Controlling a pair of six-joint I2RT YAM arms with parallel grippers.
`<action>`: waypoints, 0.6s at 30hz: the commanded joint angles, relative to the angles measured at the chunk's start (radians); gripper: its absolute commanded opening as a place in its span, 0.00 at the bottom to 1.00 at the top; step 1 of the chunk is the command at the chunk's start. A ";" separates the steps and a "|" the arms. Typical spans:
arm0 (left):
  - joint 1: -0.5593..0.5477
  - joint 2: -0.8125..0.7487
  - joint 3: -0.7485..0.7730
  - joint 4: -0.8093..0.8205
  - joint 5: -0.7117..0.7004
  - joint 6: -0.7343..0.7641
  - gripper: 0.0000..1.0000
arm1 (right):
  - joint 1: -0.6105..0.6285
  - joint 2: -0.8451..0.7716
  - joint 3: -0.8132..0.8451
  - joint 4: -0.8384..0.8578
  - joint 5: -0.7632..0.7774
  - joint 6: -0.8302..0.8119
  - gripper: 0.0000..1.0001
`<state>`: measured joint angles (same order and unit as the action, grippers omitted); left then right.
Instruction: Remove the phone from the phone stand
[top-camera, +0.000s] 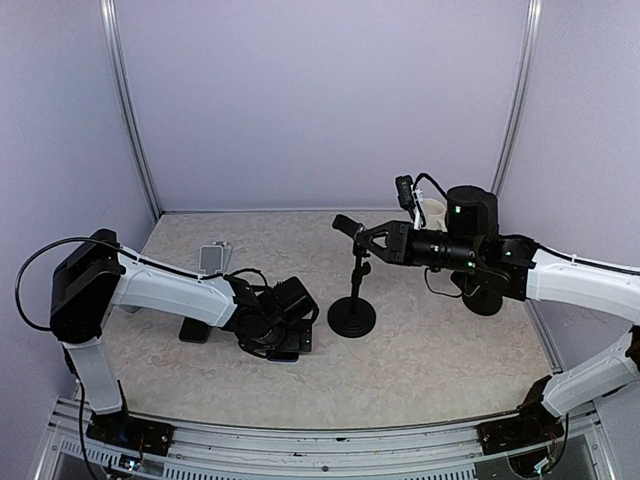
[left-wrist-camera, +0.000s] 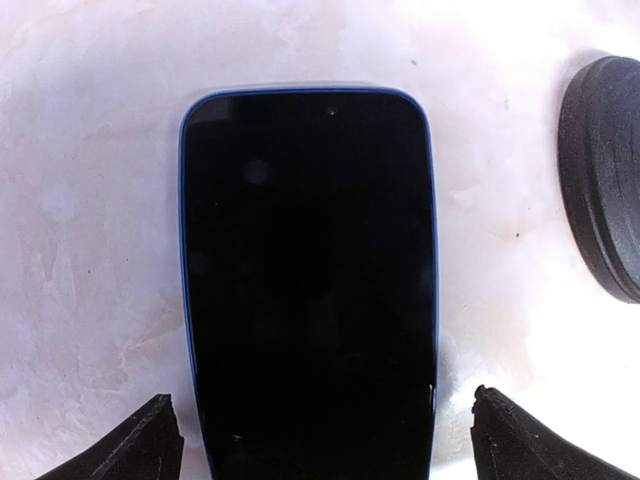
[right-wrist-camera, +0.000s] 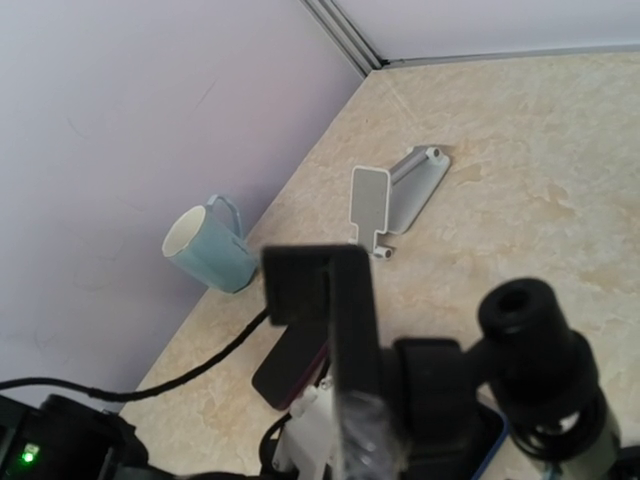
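Note:
The phone, black-screened with a blue edge, lies flat on the table, off the stand. My left gripper hangs just above its near end, open, one black fingertip on each side with table showing in the gaps. In the top view the left gripper points down, left of the phone stand's round base. The phone stand's empty clamp head is at the top of its pole. My right gripper is shut on that head.
A teal mug stands by the left wall. A grey bracket lies near the back. A dark phone with a red edge lies at the left. A white cup stands back right. The stand's base is close on the phone's right.

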<state>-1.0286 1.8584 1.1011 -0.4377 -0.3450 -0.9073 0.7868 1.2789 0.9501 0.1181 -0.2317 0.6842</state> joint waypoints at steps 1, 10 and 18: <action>0.004 -0.038 0.007 0.023 -0.026 0.026 0.99 | -0.011 -0.029 0.005 0.112 -0.014 -0.014 0.00; -0.008 -0.329 -0.138 0.354 -0.063 0.303 0.99 | -0.012 -0.031 0.007 0.110 0.000 -0.004 0.00; -0.023 -0.469 -0.316 0.891 0.038 0.632 0.92 | -0.012 -0.024 0.006 0.114 -0.006 0.012 0.00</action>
<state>-1.0416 1.3945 0.8368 0.1375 -0.3634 -0.5011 0.7826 1.2789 0.9501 0.1188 -0.2348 0.6968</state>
